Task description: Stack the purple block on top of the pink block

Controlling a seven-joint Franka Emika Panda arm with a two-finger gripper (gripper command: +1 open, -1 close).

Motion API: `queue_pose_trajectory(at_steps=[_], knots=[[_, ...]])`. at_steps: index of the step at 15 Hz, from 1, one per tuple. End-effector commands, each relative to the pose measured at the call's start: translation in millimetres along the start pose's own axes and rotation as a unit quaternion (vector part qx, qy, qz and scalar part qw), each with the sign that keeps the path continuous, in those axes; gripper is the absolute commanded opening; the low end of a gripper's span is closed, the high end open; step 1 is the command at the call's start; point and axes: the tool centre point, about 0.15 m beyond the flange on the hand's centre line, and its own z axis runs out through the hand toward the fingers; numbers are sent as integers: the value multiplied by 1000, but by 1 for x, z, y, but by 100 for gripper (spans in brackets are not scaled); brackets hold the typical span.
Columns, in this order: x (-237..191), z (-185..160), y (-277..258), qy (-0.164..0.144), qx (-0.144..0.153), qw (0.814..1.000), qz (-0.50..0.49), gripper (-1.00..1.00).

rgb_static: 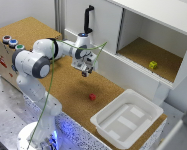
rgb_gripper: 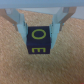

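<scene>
Hanging above the cork-covered tabletop (rgb_static: 68, 92) in the exterior view, the white arm's end effector (rgb_static: 85, 73) points downward with a small dark thing between its fingers, too small there to identify. A small red cube (rgb_static: 92, 97) lies on the cork near the exterior view's centre, well apart from the end effector. A white rectangular plastic bin (rgb_static: 127, 119) sits at the tabletop's edge beyond it. A small yellow-green cube (rgb_static: 153, 65) rests on the cork floor of the open white cabinet shelf (rgb_static: 148, 55). Three coloured buttons (rgb_static: 12, 42) stand on a box at the exterior view's left.

In the wrist view, the two pale fingers (rgb_gripper: 20, 21) are clamped on either side of a dark purple block with yellow letter markings (rgb_gripper: 38, 39). The block is held square between them, with blurred cork surface behind it. A pink block cannot be told apart in either view.
</scene>
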Motion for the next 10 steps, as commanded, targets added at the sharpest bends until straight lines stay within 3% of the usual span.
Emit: queue_pose_trajectory(at_steps=[1, 6, 10], knots=[[-68, 18, 48, 29, 18, 998, 53, -100], [-79, 34, 75, 19, 48, 994, 100, -100], [-65, 36, 90, 22, 40, 994, 95, -100]])
